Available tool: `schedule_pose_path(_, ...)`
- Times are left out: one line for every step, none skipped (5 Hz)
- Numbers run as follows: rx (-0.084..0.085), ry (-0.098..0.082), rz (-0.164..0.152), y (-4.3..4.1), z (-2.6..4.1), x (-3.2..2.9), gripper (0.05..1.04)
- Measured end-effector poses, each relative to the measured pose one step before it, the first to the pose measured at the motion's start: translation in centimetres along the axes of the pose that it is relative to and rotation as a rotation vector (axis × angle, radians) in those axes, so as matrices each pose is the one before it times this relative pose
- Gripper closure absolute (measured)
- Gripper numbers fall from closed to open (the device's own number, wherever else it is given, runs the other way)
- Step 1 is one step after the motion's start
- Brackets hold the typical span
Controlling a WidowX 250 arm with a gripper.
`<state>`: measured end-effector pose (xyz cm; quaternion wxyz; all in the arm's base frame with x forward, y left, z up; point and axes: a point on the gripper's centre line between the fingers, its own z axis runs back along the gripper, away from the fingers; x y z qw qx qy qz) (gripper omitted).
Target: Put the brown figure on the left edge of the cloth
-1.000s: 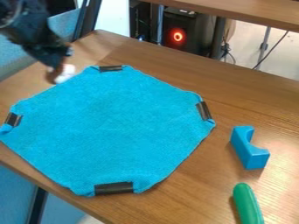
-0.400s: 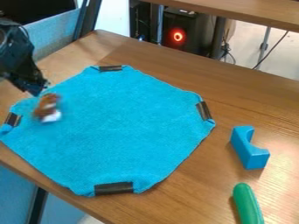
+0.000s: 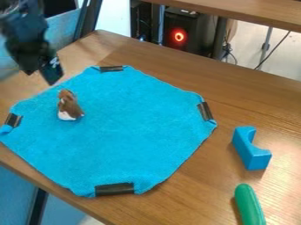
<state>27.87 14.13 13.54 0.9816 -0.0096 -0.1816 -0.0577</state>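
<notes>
The open, empty hand (image 3: 41, 78) hung near the cloth's (image 3: 126, 127) upper-left edge, best lifted clear without brushing the brown figure (image 3: 70, 105) inside that edge.

brown figure (image 3: 68, 105): out of claw (image 3: 41, 77), now upright on cloth (image 3: 123, 132) | claw: higher, apart

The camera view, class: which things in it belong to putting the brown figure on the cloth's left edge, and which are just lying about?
Part of the job:
- brown figure, upright on the cloth, towards its left side
- blue cloth
- hand, near the cloth's upper-left edge

Just lying about:
- blue notched block
- green rounded object
</notes>
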Motion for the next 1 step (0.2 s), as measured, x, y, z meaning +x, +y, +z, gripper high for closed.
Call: schedule_pose_path(-0.0527, 0.0811, -0.2046, -2.113, 3.523, 3.582, 0.083)
